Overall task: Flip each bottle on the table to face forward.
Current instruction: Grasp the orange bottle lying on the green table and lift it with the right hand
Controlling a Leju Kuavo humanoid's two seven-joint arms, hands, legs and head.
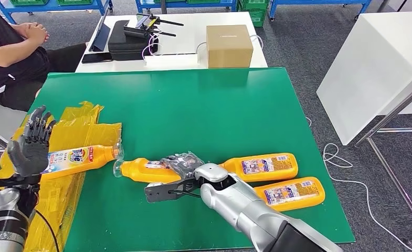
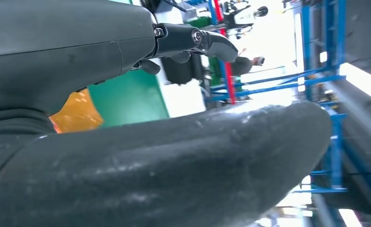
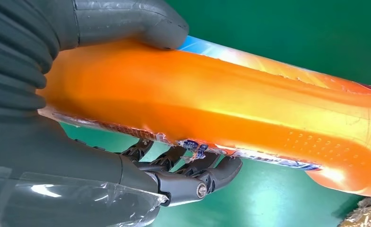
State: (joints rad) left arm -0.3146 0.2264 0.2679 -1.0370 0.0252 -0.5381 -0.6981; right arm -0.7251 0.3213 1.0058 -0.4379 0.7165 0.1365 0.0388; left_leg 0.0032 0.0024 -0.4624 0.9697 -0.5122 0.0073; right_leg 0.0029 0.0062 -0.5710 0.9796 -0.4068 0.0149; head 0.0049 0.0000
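From the right wrist camera you see thumb and fingers [image 3: 193, 170] wrapped around the orange bottle [image 1: 140, 170] lying mid-table; overhead, your right hand [image 1: 185, 170] covers it, left hand [image 1: 30, 144] spread, empty.

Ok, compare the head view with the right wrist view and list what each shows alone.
Head view alone: the left hand raised and holding nothing, three more orange bottles, a cardboard box, a seated person. Right wrist view alone: fingers curled under the bottle, thumb on its opposite side. Both: right hand gripping an orange bottle over the green table.
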